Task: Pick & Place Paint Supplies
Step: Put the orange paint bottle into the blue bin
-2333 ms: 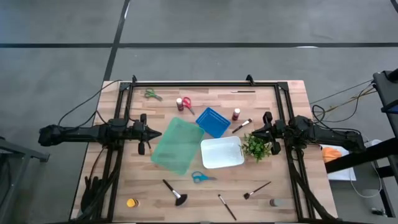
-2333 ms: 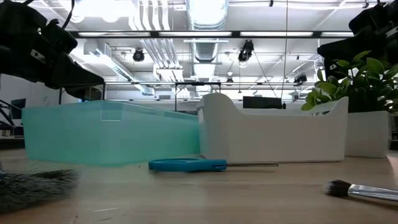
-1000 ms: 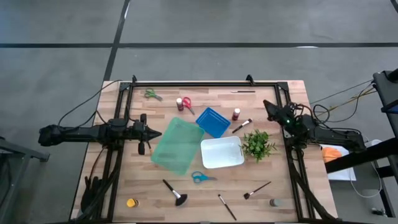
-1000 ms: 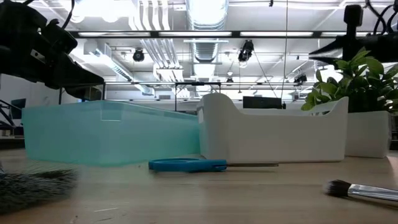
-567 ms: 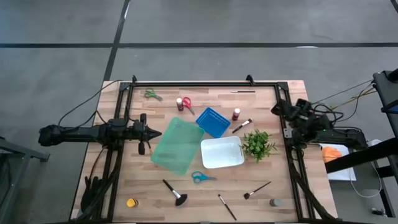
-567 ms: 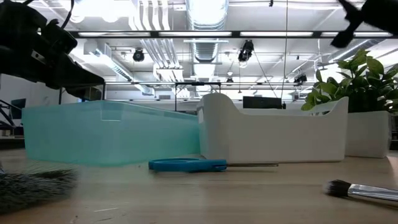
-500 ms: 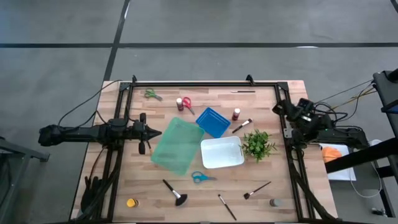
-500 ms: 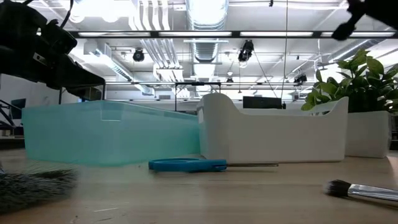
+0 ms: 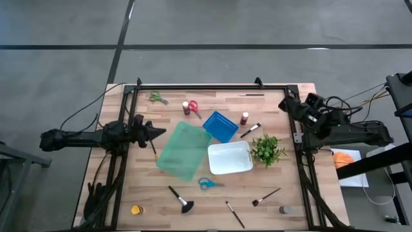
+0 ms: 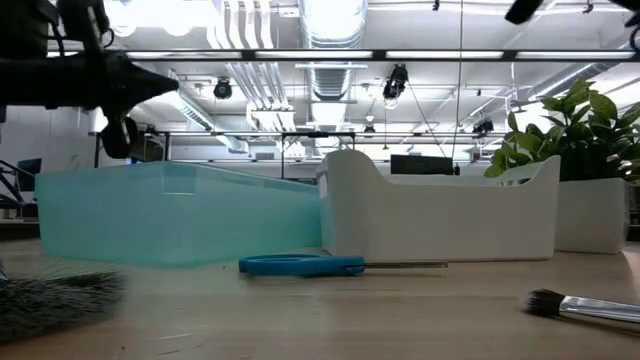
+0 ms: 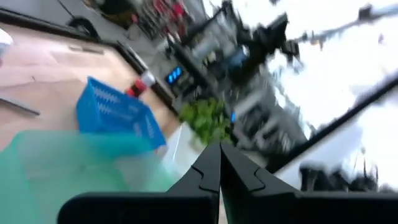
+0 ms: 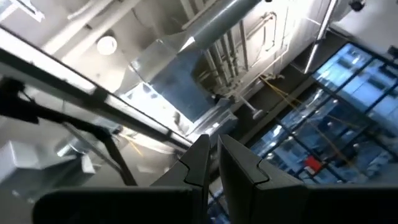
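Note:
Paint supplies lie loose on the wooden table: green scissors [image 9: 157,98], red scissors [image 9: 192,106], blue scissors [image 9: 207,183], several dark-handled brushes such as a brush [image 9: 181,200] near the front and a brush [image 9: 250,130] by the blue basket, and small bottles [image 9: 244,118], [image 9: 136,210]. My left gripper [image 9: 161,133] is shut and empty, level, just left of the teal bin [image 9: 183,150]. My right gripper [image 9: 286,103] is shut and empty, raised high at the far right, pointing up at the ceiling in the right wrist view [image 12: 211,142].
A white bin [image 9: 229,158] stands beside the teal bin, with a blue basket [image 9: 220,125] behind them and a leafy plant [image 9: 266,149] to the right. A black frame [image 9: 212,86] runs along the table's far and side edges.
My right gripper has risen from above the plant toward the far right corner and tipped upward until it points at the ceiling. My left gripper has turned about its wrist and risen slightly beside the teal bin. Nothing on the table has moved.

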Controlling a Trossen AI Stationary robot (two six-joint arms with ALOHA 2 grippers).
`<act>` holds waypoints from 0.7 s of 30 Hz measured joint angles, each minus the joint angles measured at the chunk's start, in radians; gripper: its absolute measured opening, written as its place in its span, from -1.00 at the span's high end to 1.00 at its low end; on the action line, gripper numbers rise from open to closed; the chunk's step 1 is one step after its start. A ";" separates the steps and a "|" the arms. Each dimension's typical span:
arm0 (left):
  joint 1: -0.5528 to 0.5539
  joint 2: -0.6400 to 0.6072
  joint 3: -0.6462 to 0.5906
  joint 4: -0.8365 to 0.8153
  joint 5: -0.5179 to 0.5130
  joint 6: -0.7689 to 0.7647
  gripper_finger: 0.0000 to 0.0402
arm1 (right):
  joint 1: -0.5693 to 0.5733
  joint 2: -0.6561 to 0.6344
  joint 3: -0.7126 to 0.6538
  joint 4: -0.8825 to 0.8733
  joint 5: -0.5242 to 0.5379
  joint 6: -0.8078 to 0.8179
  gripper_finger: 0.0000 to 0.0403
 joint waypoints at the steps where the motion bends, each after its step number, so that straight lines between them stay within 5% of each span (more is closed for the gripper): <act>1: 0.000 0.000 0.000 0.029 -0.033 -0.024 0.97 | 0.000 0.011 0.026 -0.020 -0.012 -0.029 0.84; 4: 0.000 0.000 0.000 0.197 -0.102 -0.032 0.97 | 0.000 0.055 0.113 -0.060 -0.031 -0.101 0.84; 8: 0.000 -0.001 0.017 0.615 -0.102 0.129 0.97 | 0.000 0.117 0.291 -0.116 -0.156 -0.209 0.84; 12: -0.005 -0.001 0.160 0.889 0.001 0.480 0.96 | 0.000 0.135 0.556 -0.570 -0.121 -0.331 0.84; 15: -0.006 0.012 0.308 0.826 0.119 0.641 0.87 | -0.001 0.175 0.751 -0.948 0.017 -0.363 0.84; 21: -0.006 0.116 0.656 0.402 0.179 0.746 0.57 | 0.000 0.267 0.994 -1.258 0.013 -0.379 0.84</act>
